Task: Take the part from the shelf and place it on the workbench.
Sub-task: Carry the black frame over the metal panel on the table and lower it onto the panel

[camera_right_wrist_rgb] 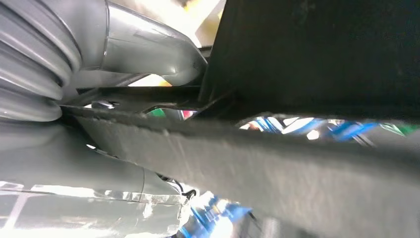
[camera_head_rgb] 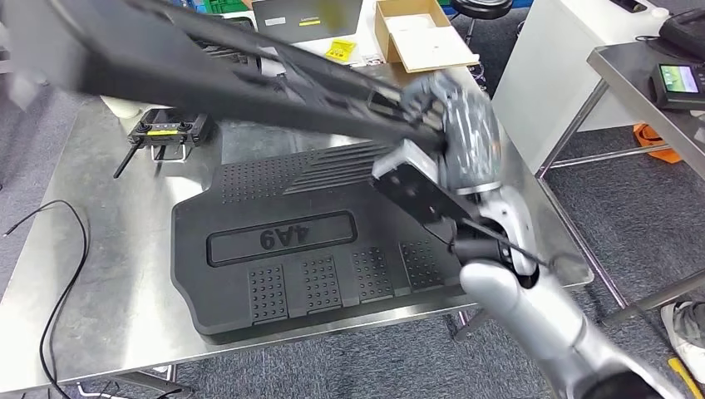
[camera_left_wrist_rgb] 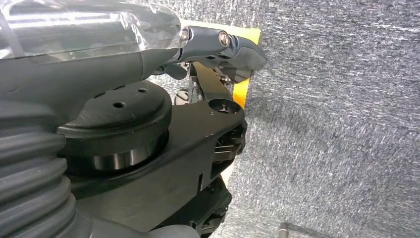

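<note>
The right arm comes up past the near right corner of the steel workbench (camera_head_rgb: 108, 274), and the right hand (camera_head_rgb: 453, 125) is clamped on the edge of a long black part (camera_head_rgb: 224, 66), held in the air above the workbench and slanting up and away to the left, blurred. In the right wrist view the thick thumb (camera_right_wrist_rgb: 148, 42) lies on one side of the part's rough dark edge (camera_right_wrist_rgb: 297, 168) and the rest of the hand on the other, so the edge sits gripped between them.

On the workbench, under the held part, lies a wide black moulded mat (camera_head_rgb: 308, 249) with studded patches and raised characters on a central panel; its near edge stops just short of the workbench's near edge. Beyond the mat, toward the far left of the workbench, sits a black controller (camera_head_rgb: 170, 129) with yellow marks and thin antennas. A thin black cable (camera_head_rgb: 62, 283) loops over the workbench to the left of the mat.

Past the far edge of the workbench sits an open cardboard box (camera_head_rgb: 420, 33).

The left hand (camera_left_wrist_rgb: 218, 44) hangs over grey carpet (camera_left_wrist_rgb: 337, 99) with nothing seen in it; I cannot tell how its fingers are set.
</note>
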Robot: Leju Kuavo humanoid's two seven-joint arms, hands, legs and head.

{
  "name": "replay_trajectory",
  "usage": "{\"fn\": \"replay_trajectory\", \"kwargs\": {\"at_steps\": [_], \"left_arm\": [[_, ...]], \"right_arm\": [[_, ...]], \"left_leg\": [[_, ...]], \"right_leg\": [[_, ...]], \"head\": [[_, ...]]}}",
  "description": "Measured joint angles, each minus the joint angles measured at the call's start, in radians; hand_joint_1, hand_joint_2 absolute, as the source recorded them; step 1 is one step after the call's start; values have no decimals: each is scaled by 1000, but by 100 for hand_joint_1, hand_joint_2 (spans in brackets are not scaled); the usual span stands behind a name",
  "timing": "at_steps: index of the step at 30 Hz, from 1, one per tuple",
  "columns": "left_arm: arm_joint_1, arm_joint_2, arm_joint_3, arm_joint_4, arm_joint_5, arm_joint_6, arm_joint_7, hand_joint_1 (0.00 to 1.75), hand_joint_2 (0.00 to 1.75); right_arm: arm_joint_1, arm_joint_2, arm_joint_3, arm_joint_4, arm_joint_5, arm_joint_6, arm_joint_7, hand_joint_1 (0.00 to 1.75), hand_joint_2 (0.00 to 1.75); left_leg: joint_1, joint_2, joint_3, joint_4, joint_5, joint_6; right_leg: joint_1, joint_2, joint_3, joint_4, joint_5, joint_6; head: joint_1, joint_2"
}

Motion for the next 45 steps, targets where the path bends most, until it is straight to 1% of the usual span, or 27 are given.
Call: {"fn": "replay_trajectory", "kwargs": {"at_steps": [3, 6, 7, 9, 12, 16, 20, 22, 24, 26, 29, 32, 34, 39, 43, 45], "left_arm": [[-7, 0, 0, -1, -9, 1, 16, 0, 175], [-17, 0, -2, -4, -17, 2, 42, 0, 175], [-20, 0, -2, -5, -19, 2, 49, 0, 175], [-27, -1, -3, -8, -22, -1, 57, 0, 175], [-36, -1, -3, -11, -18, -8, 58, 0, 175], [-31, -2, -3, -12, -14, -9, 66, 0, 175], [-23, -2, -3, -12, -17, -8, 74, 0, 175], [-23, -2, -3, -12, -22, -4, 77, 0, 175], [-24, -2, -3, -12, -27, 0, 79, 0, 175], [-24, -3, -3, -12, -31, 3, 82, 0, 175], [-25, -3, -3, -12, -36, 1, 85, 0, 175], [-28, -3, -3, -12, -47, -9, 89, 0, 175], [-30, -4, -3, -12, -57, -15, 95, 0, 175], [-32, -6, -3, -12, -78, -17, 104, 0, 175], [-31, -6, -3, -12, -81, -3, 79, 0, 175], [-31, -6, -3, -12, -79, 4, 72, 0, 87]], "right_arm": [[-163, 2, 75, 33, 97, 39, 55, 175, 175], [-336, 30, 169, 96, 283, 124, 103, 175, 175], [-387, 49, 205, 131, 350, 151, 115, 175, 175], [-467, 104, 279, 226, 445, 174, 133, 175, 175], [-540, 196, 374, 403, 504, 158, 165, 175, 175], [-578, 300, 439, 630, 536, 107, 212, 175, 175], [-602, 378, 470, 807, 612, 39, 227, 175, 175], [-624, 413, 494, 880, 682, 58, 221, 175, 175], [-641, 443, 517, 948, 736, 110, 214, 175, 175], [-650, 469, 531, 1007, 754, 153, 214, 175, 175], [-653, 493, 543, 1070, 743, 175, 223, 175, 175], [-659, 511, 547, 1125, 705, 171, 238, 175, 175], [-663, 515, 546, 1156, 670, 144, 242, 175, 175], [-671, 515, 525, 1205, 573, 25, 215, 175, 175], [-674, 511, 513, 1207, 550, 12, 212, 175, 175], [-674, 508, 510, 1207, 548, 12, 214, 87, 175]], "left_leg": [[0, 0, -1, 0, 1, -1], [1, 0, 0, -1, 1, -1], [1, -1, 0, -2, 1, -1], [1, -1, 0, -4, 1, -2], [2, -5, 1, -5, 2, -3], [3, -9, 0, -5, 3, -5], [3, -9, 0, -5, 3, -5], [3, -9, 0, -6, 3, -5], [3, -9, 0, -6, 3, -5], [4, -9, 0, -6, 3, -5], [3, -8, 0, -6, 3, -5], [3, -9, 0, -6, 3, -5], [3, -9, 0, -6, 3, -5], [3, -7, 1, -5, 3, -5], [3, -7, 1, -5, 3, -5], [3, -6, 1, -5, 3, -5]], "right_leg": [[0, -1, 0, 0, 0, 0], [0, -1, 0, 1, 0, 0], [1, -1, 0, 0, 0, 0], [1, -1, 0, 0, 0, 0], [2, -4, 1, 0, 0, 0], [2, -7, 1, 0, 0, -1], [2, -7, 1, -1, 0, -1], [2, -7, 1, -3, 0, -1], [3, -7, 2, -4, 0, -1], [3, -7, 2, -4, 0, -1], [3, -7, 2, -5, 0, -1], [3, -6, 3, -6, 0, -1], [3, -6, 3, -6, 0, -1], [3, -5, 3, -7, 1, -1], [3, -4, 3, -7, 1, -1], [3, -4, 3, -7, 1, -1]], "head": [[0, 0], [0, 0], [0, 0], [-1, 0], [-2, 0], [-2, 0], [-2, 0], [-2, 0], [-3, 0], [-3, 0], [-2, 0], [-2, 0], [-2, 0], [-2, 0], [-2, 0], [-2, 0]]}}
